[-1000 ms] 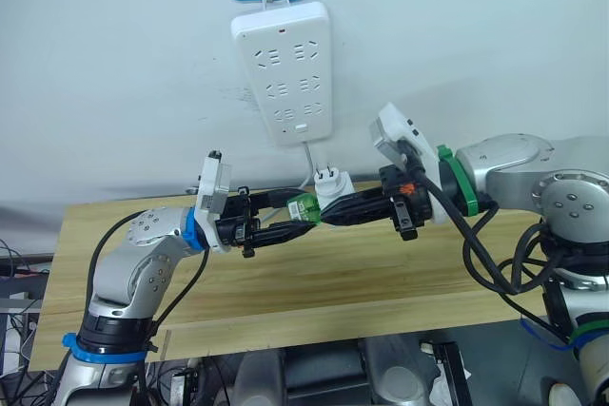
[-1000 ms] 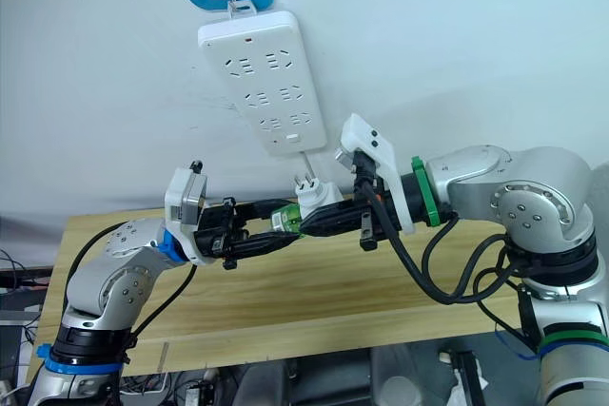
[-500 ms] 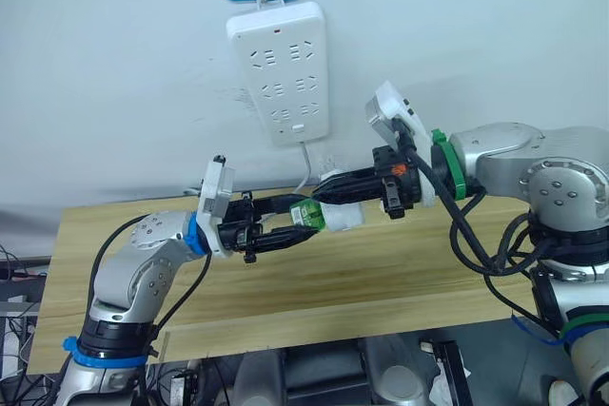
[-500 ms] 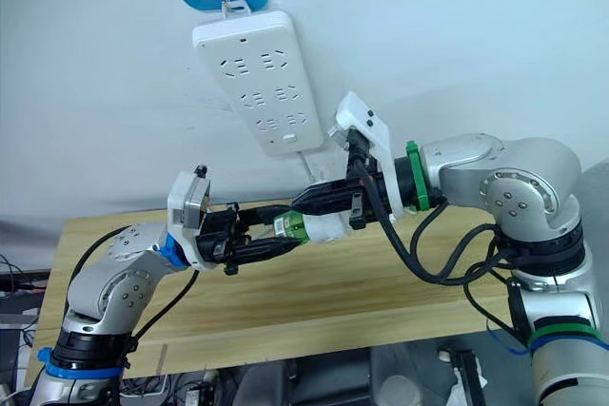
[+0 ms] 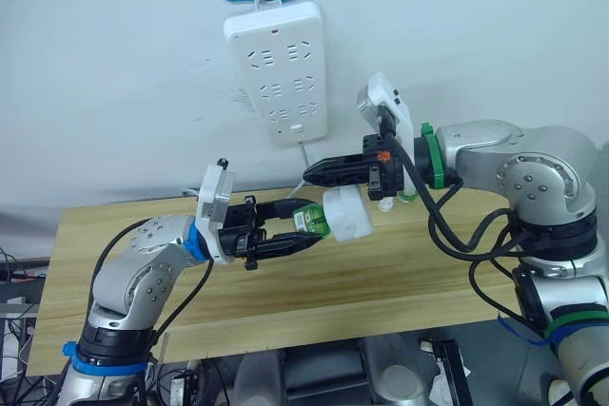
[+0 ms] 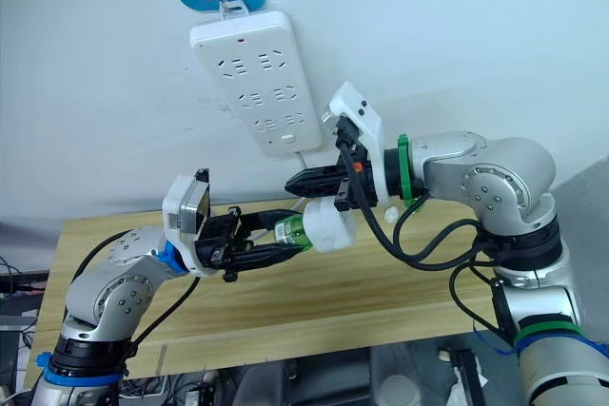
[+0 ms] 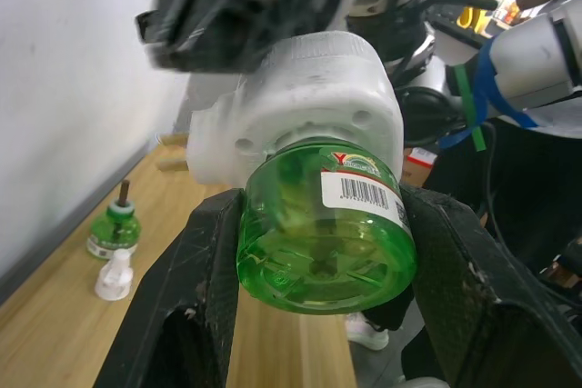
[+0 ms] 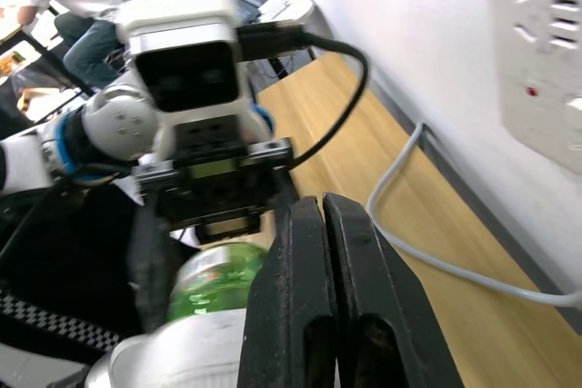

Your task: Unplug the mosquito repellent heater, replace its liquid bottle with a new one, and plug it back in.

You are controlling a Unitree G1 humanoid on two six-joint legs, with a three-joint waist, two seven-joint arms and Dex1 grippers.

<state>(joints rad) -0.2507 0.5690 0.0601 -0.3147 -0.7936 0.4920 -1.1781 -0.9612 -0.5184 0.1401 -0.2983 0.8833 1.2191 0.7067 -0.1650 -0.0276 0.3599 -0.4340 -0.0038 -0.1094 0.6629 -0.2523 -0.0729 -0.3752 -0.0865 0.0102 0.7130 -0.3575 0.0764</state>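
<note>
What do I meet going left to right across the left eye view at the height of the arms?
Left tool, shut on the green liquid bottle → white mosquito repellent heater screwed onto that bottle → right tool just above the heater, shut, holding nothing.

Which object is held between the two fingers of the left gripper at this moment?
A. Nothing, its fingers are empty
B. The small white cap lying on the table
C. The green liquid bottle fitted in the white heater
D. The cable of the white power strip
C: in the left wrist view, the left gripper has one finger on each side of the green liquid bottle, whose top sits in the white heater.
</note>
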